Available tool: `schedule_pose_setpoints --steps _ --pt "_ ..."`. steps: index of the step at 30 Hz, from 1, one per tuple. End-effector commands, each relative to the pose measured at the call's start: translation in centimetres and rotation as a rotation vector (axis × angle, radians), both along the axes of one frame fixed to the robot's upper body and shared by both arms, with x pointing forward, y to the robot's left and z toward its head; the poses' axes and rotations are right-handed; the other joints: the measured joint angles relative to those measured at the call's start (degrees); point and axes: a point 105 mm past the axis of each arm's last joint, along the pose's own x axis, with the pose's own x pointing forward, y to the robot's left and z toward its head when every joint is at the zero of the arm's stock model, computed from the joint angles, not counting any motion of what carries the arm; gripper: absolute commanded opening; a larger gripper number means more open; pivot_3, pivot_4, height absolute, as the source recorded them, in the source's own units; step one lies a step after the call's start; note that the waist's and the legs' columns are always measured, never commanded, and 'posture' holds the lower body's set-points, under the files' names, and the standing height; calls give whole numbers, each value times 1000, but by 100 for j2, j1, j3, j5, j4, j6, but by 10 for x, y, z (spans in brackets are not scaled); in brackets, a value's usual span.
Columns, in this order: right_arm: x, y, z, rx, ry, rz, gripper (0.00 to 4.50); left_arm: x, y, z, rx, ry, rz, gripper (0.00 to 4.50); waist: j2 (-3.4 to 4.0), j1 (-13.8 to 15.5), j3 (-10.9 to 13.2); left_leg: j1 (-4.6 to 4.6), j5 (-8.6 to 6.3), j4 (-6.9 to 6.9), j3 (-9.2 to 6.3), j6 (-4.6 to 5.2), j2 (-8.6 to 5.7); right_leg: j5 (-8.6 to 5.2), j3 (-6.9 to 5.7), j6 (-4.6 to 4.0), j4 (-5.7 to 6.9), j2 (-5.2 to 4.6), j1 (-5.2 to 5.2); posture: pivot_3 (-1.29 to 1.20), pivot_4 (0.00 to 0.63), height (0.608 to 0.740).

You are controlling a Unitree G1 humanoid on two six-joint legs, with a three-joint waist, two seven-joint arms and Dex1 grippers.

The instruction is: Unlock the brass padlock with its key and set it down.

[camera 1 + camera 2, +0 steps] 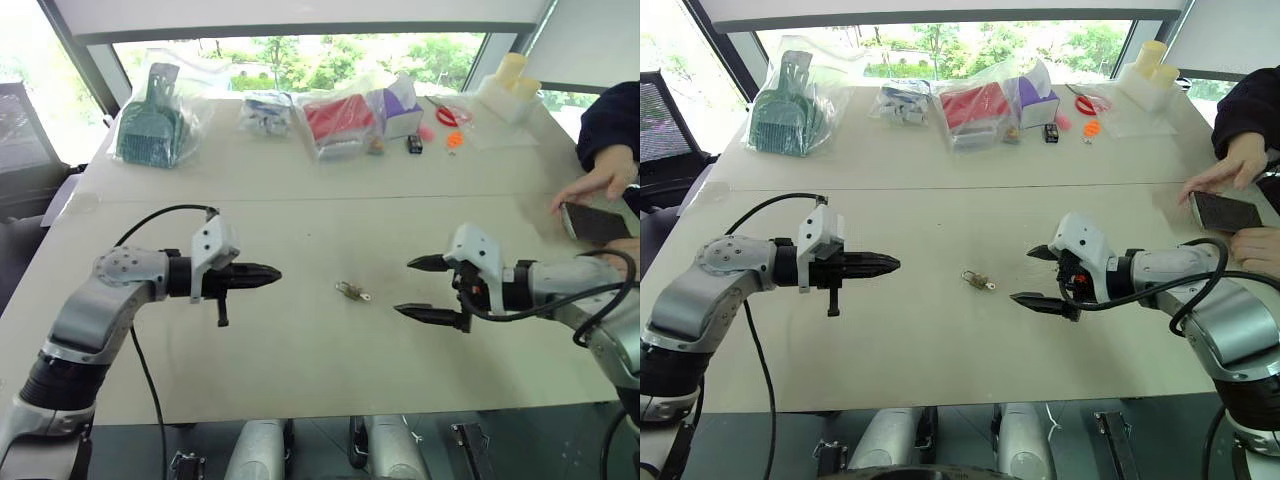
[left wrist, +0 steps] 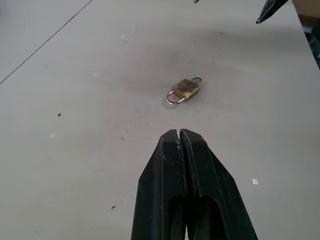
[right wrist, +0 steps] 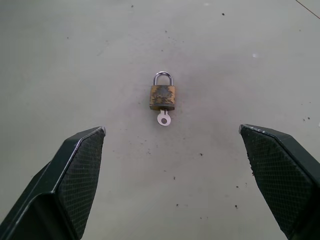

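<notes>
Padlock (image 3: 162,96) lies flat with its key (image 3: 163,119) in, so the wide-apart right gripper (image 1: 432,288) can grab it; left gripper (image 1: 262,273) is pinched together.

One small brass padlock (image 3: 162,96) with a silvery shackle, one tiny silvery key (image 3: 163,119) at its six o'clock, two black-fingered grippers, one person's two hands.

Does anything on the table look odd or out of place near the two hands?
Nothing stands out. The brass padlock lies flat on the table, shackle closed, with the key in its keyhole.
</notes>
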Motion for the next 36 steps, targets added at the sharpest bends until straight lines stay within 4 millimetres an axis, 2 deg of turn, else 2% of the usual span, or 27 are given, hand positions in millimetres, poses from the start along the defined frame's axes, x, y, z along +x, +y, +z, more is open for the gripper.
schedule_pose_setpoints --steps 1,12,17,21,29,30,32,36 --pt "-6 5 11 4 -43 22 4452 -4 7 5 25 -20 -17 0 0 -1 0 0 0 0 0 0 0 0 0 0 0 0 0 0 150 740" --pt "-11 22 14 37 -49 44 4452 7 10 19 2 -39 8 0 0 2 0 -1 0 0 1 0 -1 0 0 0 0 -2 0 0 150 740" --pt "-12 24 5 31 -36 38 4452 4 7 13 16 -35 -7 0 0 -2 0 -1 0 0 2 0 -1 0 0 1 1 -2 -2 0 150 740" --pt "-13 23 9 45 -38 28 4452 5 4 12 13 -32 -14 0 0 9 0 -1 0 0 2 0 -1 0 0 1 0 -2 -1 0 150 740" --pt "-13 17 9 44 -30 -8 4452 14 -18 -2 58 -65 -147 0 1 12 -1 -1 0 0 4 0 -3 1 0 1 1 -3 0 0 150 740" --pt "-13 14 6 25 -35 -23 4500 18 -24 -6 66 -85 -180 544 0 18 -1 -1 0 0 4 0 -4 1 0 2 1 -3 0 0 150 740" --pt "-14 13 3 11 -44 -37 4500 24 -31 -13 80 -116 -223 1267 -1 55 -1 0 0 1 2 0 -8 1 -1 1 2 -3 5 0 150 740" --pt "-17 17 12 50 -65 -52 4500 35 -45 -15 117 -181 -377 3134 -2 123 0 -2 0 4 7 1 -14 2 0 0 2 -2 0 0 150 740"
